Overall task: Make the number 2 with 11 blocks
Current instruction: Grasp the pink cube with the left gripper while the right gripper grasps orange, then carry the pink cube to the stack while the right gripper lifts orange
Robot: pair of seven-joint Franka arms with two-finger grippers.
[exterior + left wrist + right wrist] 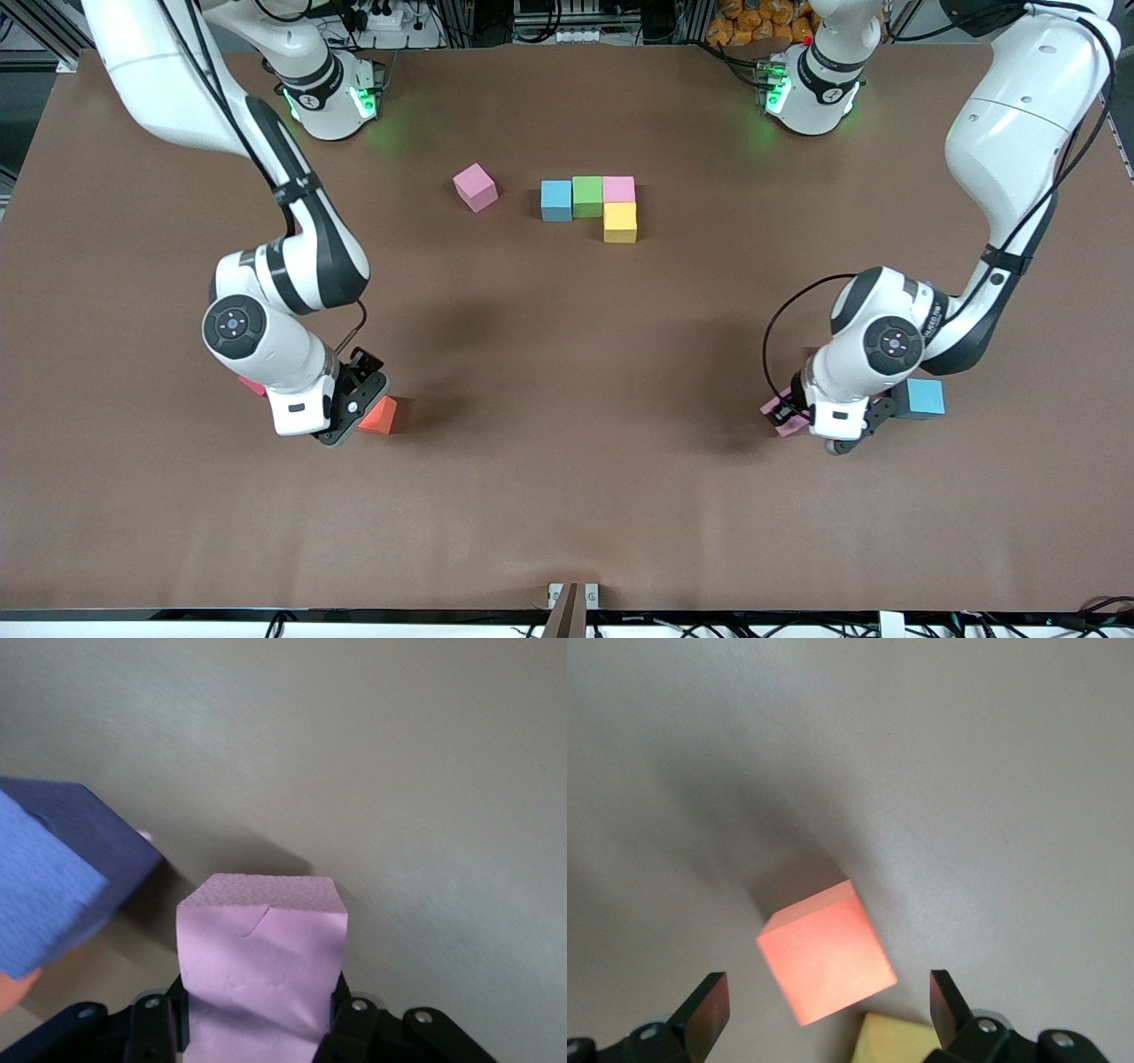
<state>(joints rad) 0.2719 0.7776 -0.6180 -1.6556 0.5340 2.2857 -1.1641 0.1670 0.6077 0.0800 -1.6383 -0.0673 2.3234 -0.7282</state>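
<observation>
Squarely between left claw (257, 1028): pink block (261, 961)

The yellow block (897, 1038) was cut off by the frame edge; the right arm hid most of a red block (252, 385).

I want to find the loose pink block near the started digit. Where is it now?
In the front view, the pink block lies alone on the table, beside the blue block of the four-block group, toward the right arm's end.
</observation>
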